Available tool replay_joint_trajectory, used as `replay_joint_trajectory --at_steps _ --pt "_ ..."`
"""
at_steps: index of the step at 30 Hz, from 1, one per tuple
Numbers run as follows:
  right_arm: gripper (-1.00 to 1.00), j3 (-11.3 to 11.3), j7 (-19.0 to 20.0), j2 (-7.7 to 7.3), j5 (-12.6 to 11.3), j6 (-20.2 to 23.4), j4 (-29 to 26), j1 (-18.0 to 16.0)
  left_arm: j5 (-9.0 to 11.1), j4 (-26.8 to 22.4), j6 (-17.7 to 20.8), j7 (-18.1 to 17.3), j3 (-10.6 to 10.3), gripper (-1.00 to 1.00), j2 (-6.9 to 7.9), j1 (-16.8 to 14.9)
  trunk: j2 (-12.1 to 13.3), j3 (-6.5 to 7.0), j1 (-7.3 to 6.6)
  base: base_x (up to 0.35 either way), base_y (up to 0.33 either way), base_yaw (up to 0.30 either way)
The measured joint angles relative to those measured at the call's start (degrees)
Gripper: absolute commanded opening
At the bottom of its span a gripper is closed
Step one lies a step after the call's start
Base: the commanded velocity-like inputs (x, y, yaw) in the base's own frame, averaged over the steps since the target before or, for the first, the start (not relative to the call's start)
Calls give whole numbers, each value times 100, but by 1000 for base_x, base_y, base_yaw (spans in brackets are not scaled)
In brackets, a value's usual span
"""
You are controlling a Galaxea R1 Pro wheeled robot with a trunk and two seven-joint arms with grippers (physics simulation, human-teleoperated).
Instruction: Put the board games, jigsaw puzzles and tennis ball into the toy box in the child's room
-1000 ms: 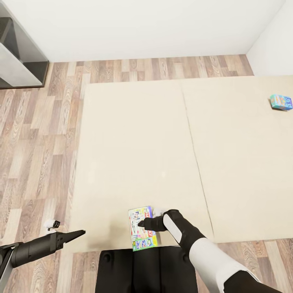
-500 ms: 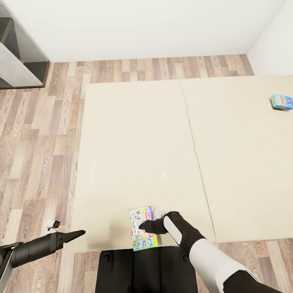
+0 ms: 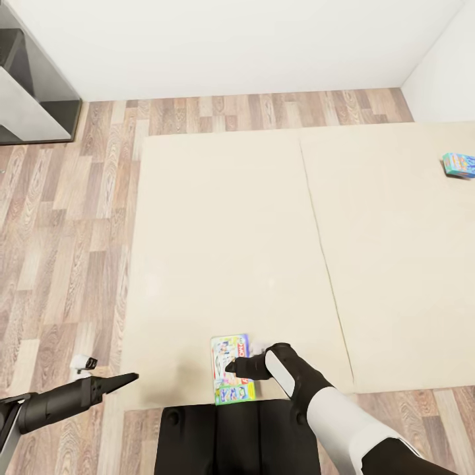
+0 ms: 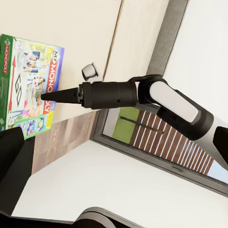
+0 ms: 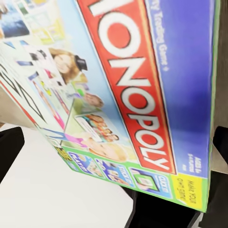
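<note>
The white-and-green board game (image 3: 231, 369), lettered MONOPOLY, is lying flat at the near edge of the bed (image 3: 264, 218), on the left half of the beige mattress, close to the robot's dark base (image 3: 231, 439). The right gripper (image 3: 231, 365) is reaching over it from the right, its dark tip sitting over the middle of the lid. In the left wrist view the same box (image 4: 26, 85) is lying on the mattress with the right gripper (image 4: 47, 96) tapering to a point above its edge, though the jaws are wide open; whether they are touching the lid I cannot tell. The right wrist view is showing the printed lid (image 5: 123, 99) very close and tilted across the picture.

The smaller blue board game (image 3: 459, 165) is lying on the right half of the mattress, well apart from the first, near the far right edge of the head view.

The left gripper (image 3: 130, 378) is hanging over the wooden floor (image 3: 66, 231) just beside the bed's near left corner, its jaws wide open and holding nothing. A dark grey cabinet (image 3: 30, 92) is standing at the far left by the white wall.
</note>
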Motion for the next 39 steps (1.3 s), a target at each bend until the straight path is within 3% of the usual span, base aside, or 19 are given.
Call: replay_joint_trajectory --at_steps 39 --pt "100 0 0 0 26 -9 0 0 -8 0 0 24 0 100 -3 0 0 0 0 -6 43 0"
